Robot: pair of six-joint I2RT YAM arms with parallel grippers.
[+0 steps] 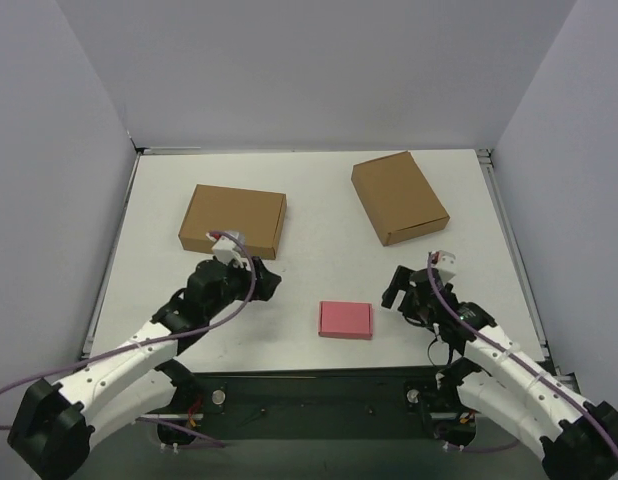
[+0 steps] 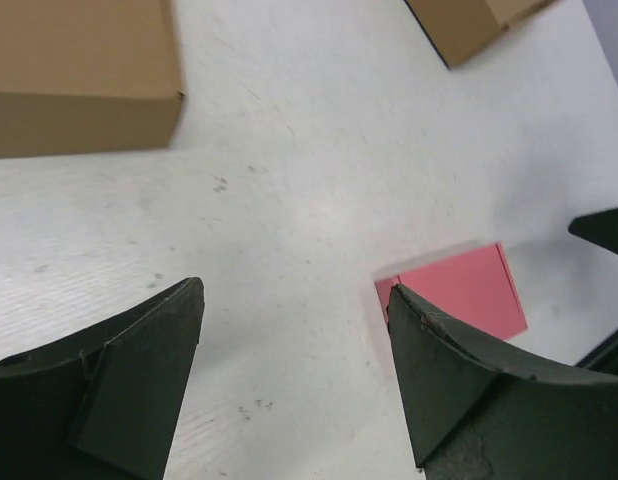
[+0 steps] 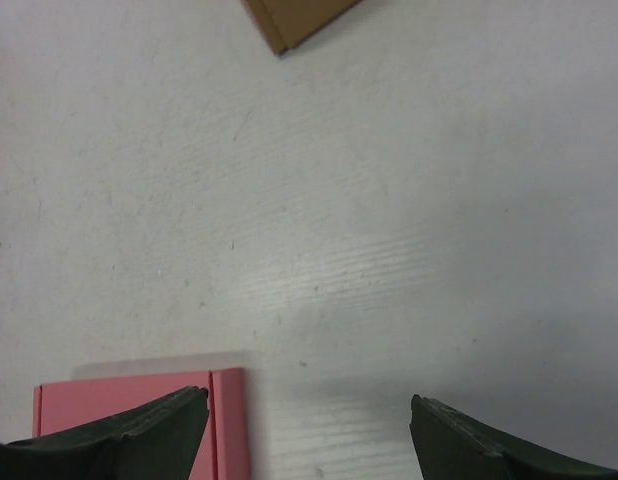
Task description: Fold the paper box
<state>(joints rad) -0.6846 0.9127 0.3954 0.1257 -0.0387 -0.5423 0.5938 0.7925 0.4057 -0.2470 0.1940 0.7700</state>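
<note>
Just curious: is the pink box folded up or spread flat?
Folded: the pink paper box lies as a compact closed rectangle, no tabs spread out.

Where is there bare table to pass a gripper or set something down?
Free: the white table lane between the left brown cardboard box and the right brown cardboard box, reaching down to the small pink paper box. Crowded: the near edge, where the left gripper and right gripper flank it.
</note>
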